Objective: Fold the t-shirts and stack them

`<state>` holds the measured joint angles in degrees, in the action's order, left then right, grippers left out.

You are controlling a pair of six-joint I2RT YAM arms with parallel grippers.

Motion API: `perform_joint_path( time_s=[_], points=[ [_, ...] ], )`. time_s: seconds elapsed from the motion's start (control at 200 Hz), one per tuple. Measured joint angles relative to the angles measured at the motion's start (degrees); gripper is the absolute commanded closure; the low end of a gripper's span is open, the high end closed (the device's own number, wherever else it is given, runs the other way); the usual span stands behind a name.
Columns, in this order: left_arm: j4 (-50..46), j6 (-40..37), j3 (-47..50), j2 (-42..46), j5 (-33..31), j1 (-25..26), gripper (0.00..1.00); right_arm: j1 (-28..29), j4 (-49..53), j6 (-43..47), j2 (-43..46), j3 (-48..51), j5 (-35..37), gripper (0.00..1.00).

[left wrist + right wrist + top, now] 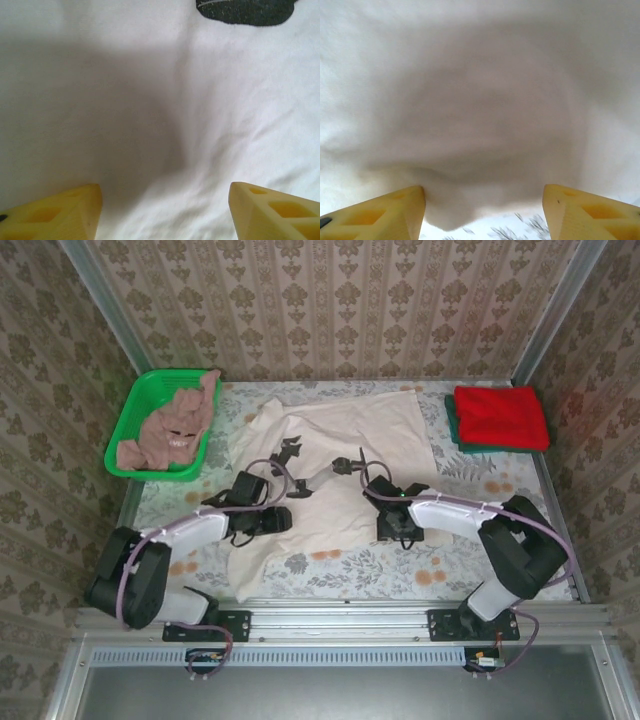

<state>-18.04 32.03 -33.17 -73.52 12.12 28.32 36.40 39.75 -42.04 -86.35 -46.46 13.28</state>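
The large cream t-shirt (345,440) lies spread and rumpled across the middle of the table. My left gripper (293,470) hovers open over its left half; its yellow fingers (75,210) stand wide apart above bare cream cloth (150,100). My right gripper (362,478) is open over the shirt's right half, with a cream fold (480,125) bulging between its fingers (580,210), which do not grip it. The red t-shirt (500,415) lies folded at the back right on the dark green one (452,432). The pink-brown t-shirt (172,428) is crumpled in the basket.
The green mesh basket (140,400) stands at the back left. The table has a floral cover (480,480), also visible under the shirt's edge (520,231). Patterned walls close in three sides. A dark rounded part (245,10) shows at the top of the left wrist view.
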Motion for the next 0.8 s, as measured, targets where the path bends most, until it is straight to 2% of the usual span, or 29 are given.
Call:
perform_joint_path(
  time_s=[0.125,0.225,0.375,0.525,0.665,0.74,0.8],
  points=[
    [-5.4,-1.7,-6.3,0.1,-1.6,-2.9,0.24,1.4,1.6,0.1,3.7,-2.3,0.0,0.34],
    [-6.4,-4.3,-17.4,-5.9,-4.3,-6.7,0.25,2.2,0.6,1.4,2.6,-7.5,0.0,0.33],
    [-4.9,-7.3,-35.6,-21.8,-6.5,-11.8,0.35,2.2,-4.5,3.2,-5.4,-13.2,-0.1,0.34],
    [-4.1,-8.8,-51.6,-39.8,-6.3,-15.8,0.38,2.2,-6.9,3.9,-13.2,-13.7,-0.6,0.34],
    [-6.1,-9.6,-64.2,-54.1,-5.1,-17.1,0.51,2.0,-7.0,4.3,-14.0,-12.8,-0.7,0.34],
    [-8.2,-9.8,-72.2,-59.6,-4.9,-17.2,0.54,1.8,-7.1,4.4,-13.7,-11.8,-0.7,0.34],
    [-9.5,-10.1,-78.2,-62.3,-4.8,-17.1,0.65,1.7,-7.2,4.4,-12.5,-10.6,-0.6,0.34]
  ],
)
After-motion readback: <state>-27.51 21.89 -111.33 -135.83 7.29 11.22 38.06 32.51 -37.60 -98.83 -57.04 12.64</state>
